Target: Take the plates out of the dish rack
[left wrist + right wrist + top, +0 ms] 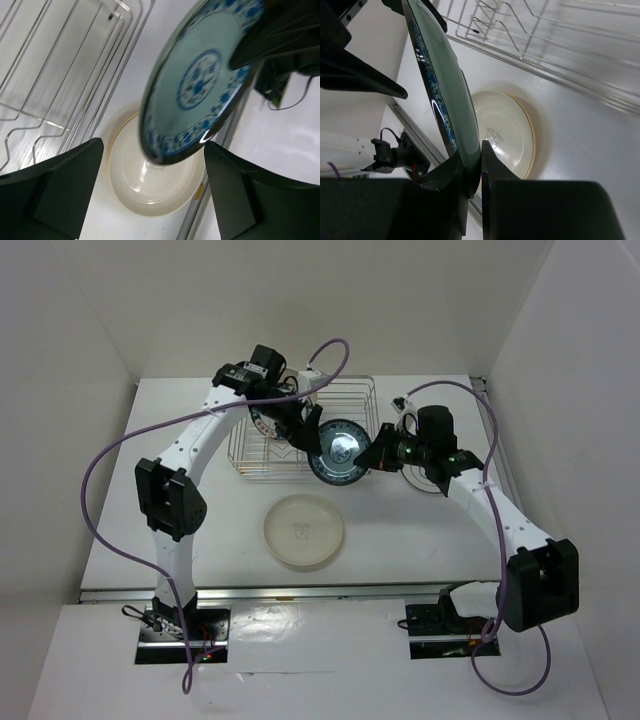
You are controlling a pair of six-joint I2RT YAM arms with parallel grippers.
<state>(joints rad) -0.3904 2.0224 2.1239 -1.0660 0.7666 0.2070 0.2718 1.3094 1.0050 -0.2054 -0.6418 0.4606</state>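
Working upward from the bottom of the overhead view, I find one cream plate (304, 530) lying flat on the table (400, 550), low in the middle of the frame. I judge it to be already unloaded, and its spot is probably where the others should stack.

Above it, at frame centre, one blue-patterned plate (338, 450) hangs tilted in the air just off the rack's near edge. It sits between my two grippers, which looks like a handover.

The right gripper (474, 152) is clenched on the plate's lower rim, with both fingers pinching the edge. The left gripper (154, 145) is released, its fingers spread wide and touching nothing, with the plate above them. The weight is therefore on the right side alone. I expect the thin rim grip to let the plate swing if I move fast.

Farthest away, in the upper middle, stands the single dish rack (350, 390). One more patterned plate (262, 422) seems to show in it behind the left arm, though it is partly hidden.

My count is one rack, two grippers and three plates out of the rack. I cannot tell how many remain inside.
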